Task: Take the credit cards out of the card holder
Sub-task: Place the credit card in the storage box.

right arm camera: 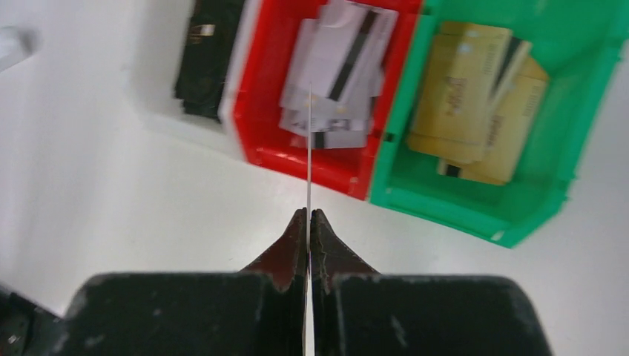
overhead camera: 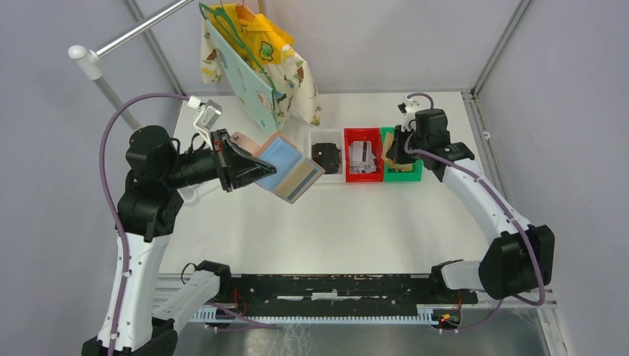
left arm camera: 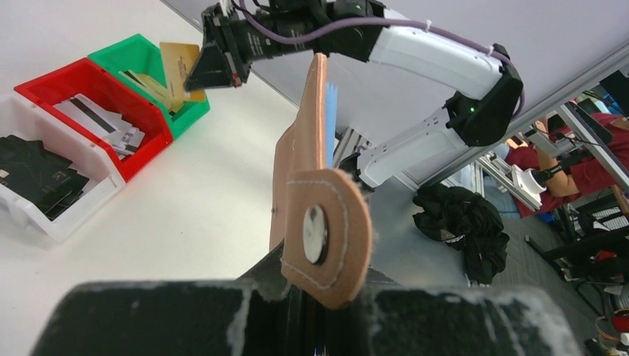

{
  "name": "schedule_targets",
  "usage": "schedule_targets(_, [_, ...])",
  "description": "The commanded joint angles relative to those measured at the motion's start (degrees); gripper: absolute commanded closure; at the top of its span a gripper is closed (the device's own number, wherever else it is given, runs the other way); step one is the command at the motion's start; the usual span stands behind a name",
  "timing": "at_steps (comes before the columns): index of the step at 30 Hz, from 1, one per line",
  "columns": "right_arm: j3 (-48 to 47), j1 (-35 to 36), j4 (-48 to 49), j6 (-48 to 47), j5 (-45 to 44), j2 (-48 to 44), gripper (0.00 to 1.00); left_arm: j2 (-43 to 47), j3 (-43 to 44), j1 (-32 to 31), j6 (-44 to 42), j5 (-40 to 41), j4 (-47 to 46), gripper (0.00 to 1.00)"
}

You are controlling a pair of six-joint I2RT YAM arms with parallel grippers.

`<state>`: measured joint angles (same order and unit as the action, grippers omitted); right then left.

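My right pincer (right arm camera: 309, 216) pinches a gold card (left arm camera: 176, 67) above the green bin (right arm camera: 571, 133) by the far edge of the desk (overhead camera: 334, 230); my left pincer (overhead camera: 254, 172) clamps the open card holder (overhead camera: 289, 167) aloft. Many credit cards (right arm camera: 337, 67) binned; some seemingly remain inside

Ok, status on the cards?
Left gripper shut on wallet, held open in the air. Right gripper shut on gold card, near the green bin. Nothing in the way.
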<state>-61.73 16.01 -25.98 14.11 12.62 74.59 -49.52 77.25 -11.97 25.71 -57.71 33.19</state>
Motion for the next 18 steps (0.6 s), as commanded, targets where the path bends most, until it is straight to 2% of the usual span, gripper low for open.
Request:
schedule_targets(1, [-6.7, -2.9, -4.2, -4.8, -9.7, 5.2, 1.00, -0.1, 2.3, 0.2, -3.0, -2.3, -1.1, 0.98])
schedule_targets(9, [-15.5, -3.5, -8.6, -7.2, -19.4, 17.7, 1.00, -0.4, 1.7, 0.2, -2.9, -2.2, -1.1, 0.98])
schedule_targets(18, [-21.3, -4.0, -9.2, -8.9, -21.3, 26.7, 1.00, -0.6, 2.3, 0.2, -3.0, -2.3, -0.7, 0.98])
